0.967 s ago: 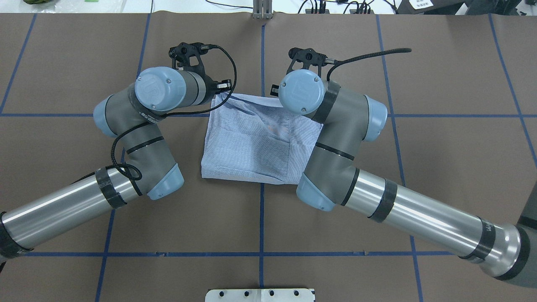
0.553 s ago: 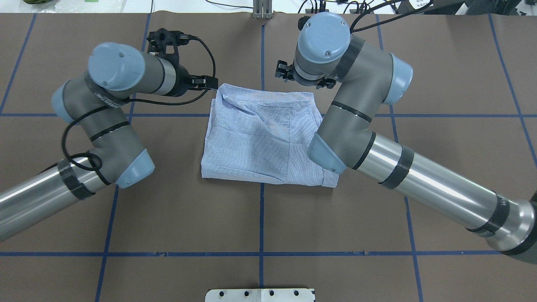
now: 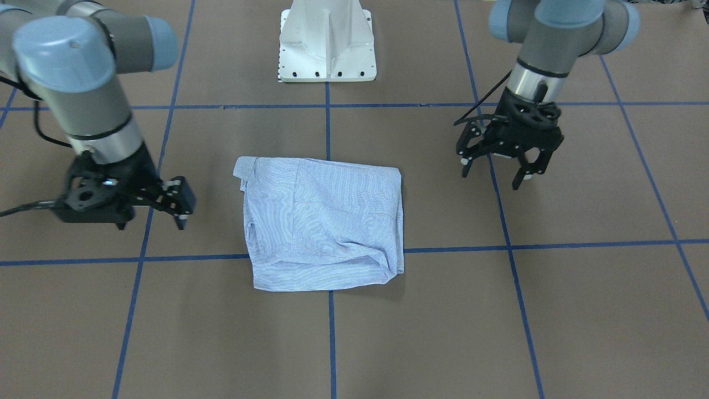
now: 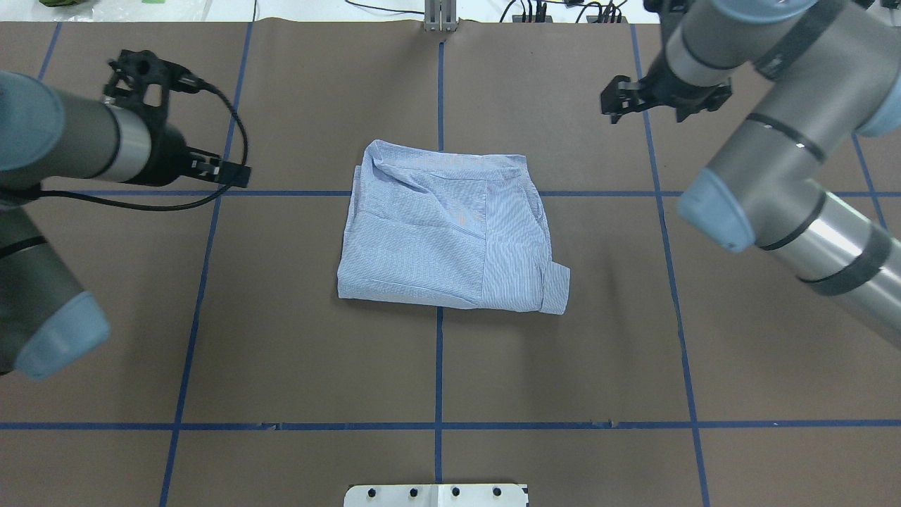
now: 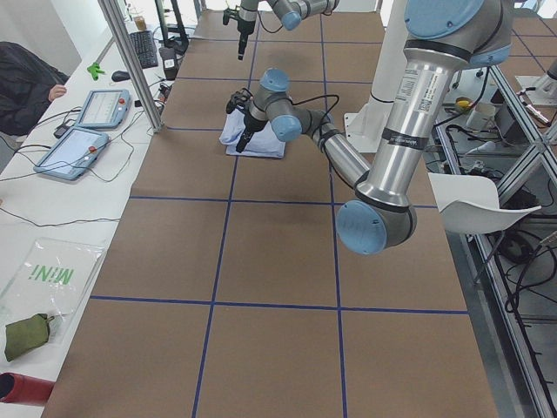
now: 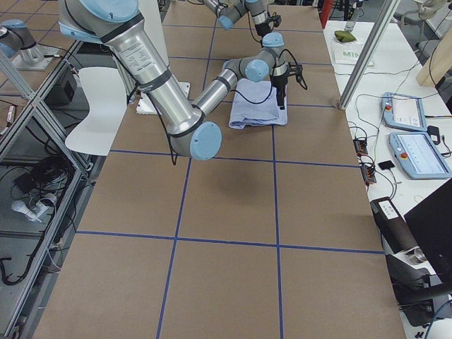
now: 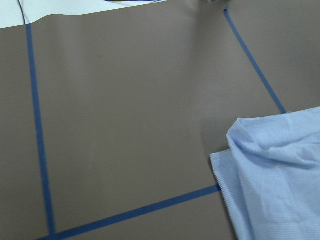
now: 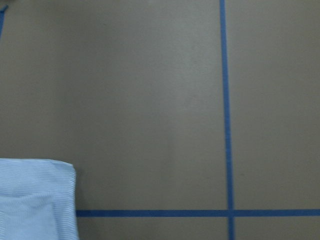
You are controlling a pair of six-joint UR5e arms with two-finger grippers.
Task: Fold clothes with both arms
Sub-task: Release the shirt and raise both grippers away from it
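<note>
The light blue striped shirt [image 4: 443, 232] lies folded into a rough rectangle at the table's middle, with a cuff sticking out at its near right corner. It also shows in the front-facing view [image 3: 324, 221], and its corners show in the left wrist view [image 7: 275, 170] and the right wrist view [image 8: 35, 200]. My left gripper [image 3: 492, 174] hangs open above bare table, well off the shirt's left side [image 4: 236, 174]. On the other side, my right gripper [image 3: 152, 217] is open too, raised beyond the shirt's far right [image 4: 646, 105]. Neither touches the cloth.
Brown table cover with a blue tape grid [image 4: 439, 366]. The white pedestal base [image 3: 327, 44] stands at the robot's edge. Beside the table are control tablets [image 5: 87, 131] and a person's sleeve [image 5: 26, 78]. A metal post [image 6: 367, 49] stands at the far edge.
Both arms have lifted off the shirt's far edge and swung outward, the left one to the left and the right one to the right. The shirt stays folded in place.
</note>
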